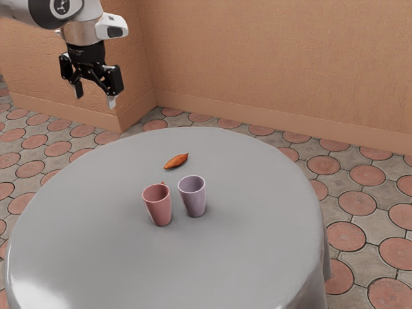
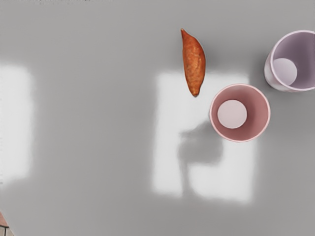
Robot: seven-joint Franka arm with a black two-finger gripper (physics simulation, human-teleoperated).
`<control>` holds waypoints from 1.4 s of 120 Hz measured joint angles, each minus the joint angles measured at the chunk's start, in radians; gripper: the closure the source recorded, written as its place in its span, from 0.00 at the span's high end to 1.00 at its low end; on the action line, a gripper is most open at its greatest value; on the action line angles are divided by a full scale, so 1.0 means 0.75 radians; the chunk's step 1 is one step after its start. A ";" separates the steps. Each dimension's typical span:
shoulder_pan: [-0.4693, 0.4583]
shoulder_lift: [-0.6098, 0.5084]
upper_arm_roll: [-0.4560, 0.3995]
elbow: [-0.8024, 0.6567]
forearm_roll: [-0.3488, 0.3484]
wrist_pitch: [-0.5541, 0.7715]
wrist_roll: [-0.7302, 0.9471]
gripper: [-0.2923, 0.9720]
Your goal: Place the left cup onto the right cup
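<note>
1. Two cups stand upright near the middle of the round grey worktop [image 1: 257, 257] — a pink cup [image 1: 158, 204] and a lilac cup [image 1: 192, 195].
2. Of the pair, the pink cup is toward the exterior view's left and slightly nearer the camera. The lilac cup is just beside it toward the exterior view's right. A narrow gap separates them, so they do not touch.
3. Both cups open upward and hold nothing. The wrist view looks straight down into the pink cup [image 2: 239, 113] and the lilac cup [image 2: 293, 61], each showing a pale bare bottom.
4. An orange-brown sweet potato [image 1: 176, 161] lies on its side on the worktop behind the cups, apart from both. In the wrist view the sweet potato [image 2: 193, 61] has one tip near the pink cup's rim but not touching it.
5. The arm [image 1: 71, 16] hangs at the exterior view's upper left, high above the worktop and well away from the cups.
6. Its jaws point downward and stand wide open — nothing is between them.
7. A soft grey shadow [image 2: 202, 147] falls on the worktop just beside the pink cup.
8. Round reddish tiles cover the floor [image 1: 360, 193] around the worktop, and a tan wall [image 1: 277, 58] rises behind it.
</note>
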 joint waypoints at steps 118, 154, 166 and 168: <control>-0.014 -0.001 -0.149 -0.322 -0.019 0.281 -0.069 0.77; -0.009 -0.002 -0.215 -0.422 -0.033 0.355 -0.131 0.77; -0.017 -0.002 -0.235 -0.449 -0.034 0.371 -0.146 0.77; -0.020 -0.003 -0.237 -0.455 -0.034 0.375 -0.148 0.77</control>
